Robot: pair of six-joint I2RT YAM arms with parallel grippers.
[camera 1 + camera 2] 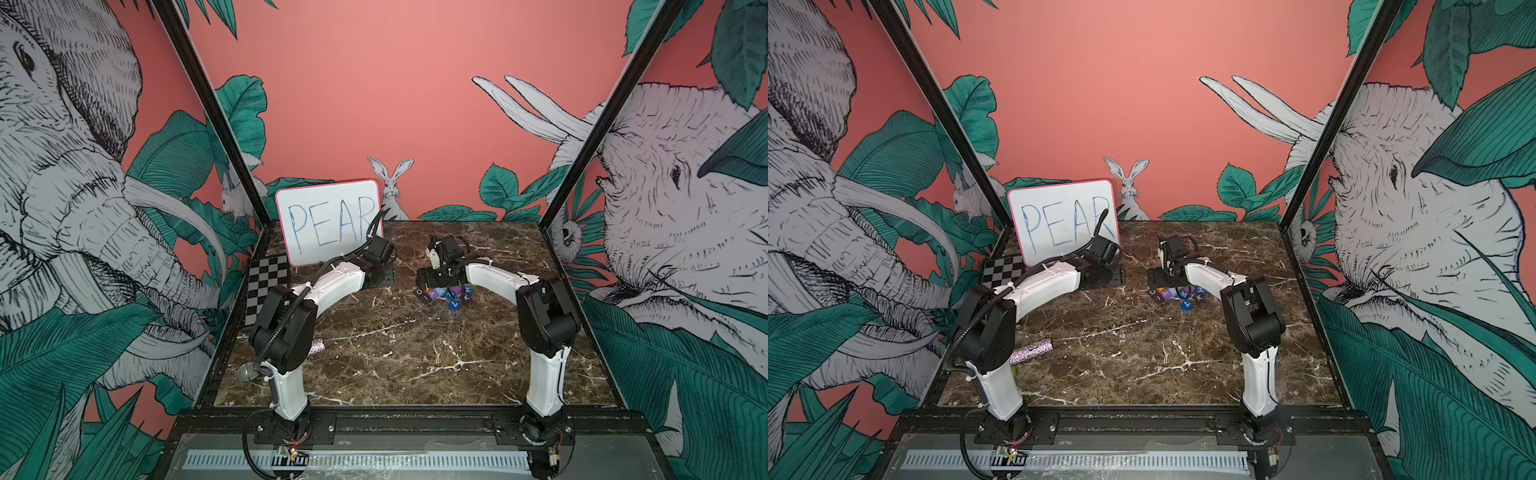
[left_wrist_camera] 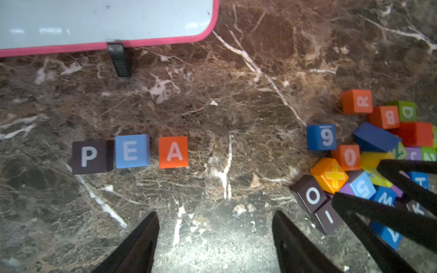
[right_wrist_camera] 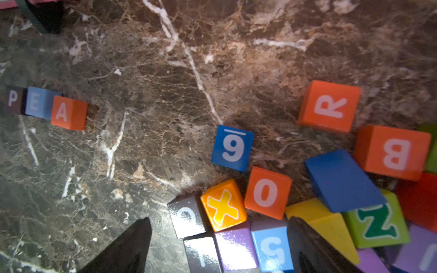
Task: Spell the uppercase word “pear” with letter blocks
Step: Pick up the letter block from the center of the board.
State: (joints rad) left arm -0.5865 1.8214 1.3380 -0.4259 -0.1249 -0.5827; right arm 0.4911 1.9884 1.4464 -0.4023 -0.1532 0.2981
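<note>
P [image 2: 88,157], E [image 2: 132,151], A [image 2: 173,152] blocks in a row; R [image 2: 357,102] well apart

Evenly lit top views, bent edges, dim soft wrist views

Both arms stand bolted at the near edge of the tabletop [image 1: 395,353] and fold alike: white lower links rising, black elbows bent, white forearms leaning toward the far edge and in toward each other. The left arm [image 1: 332,282] ends left of centre, its wrist [image 1: 380,249] tipped downward, and the left gripper [image 2: 214,212] has its jaws spread wide. The right arm [image 1: 494,274] ends just right of centre; the right gripper [image 3: 218,218] points down, jaws wide apart too, its fingers [image 2: 378,212] visible in the left wrist view
</note>
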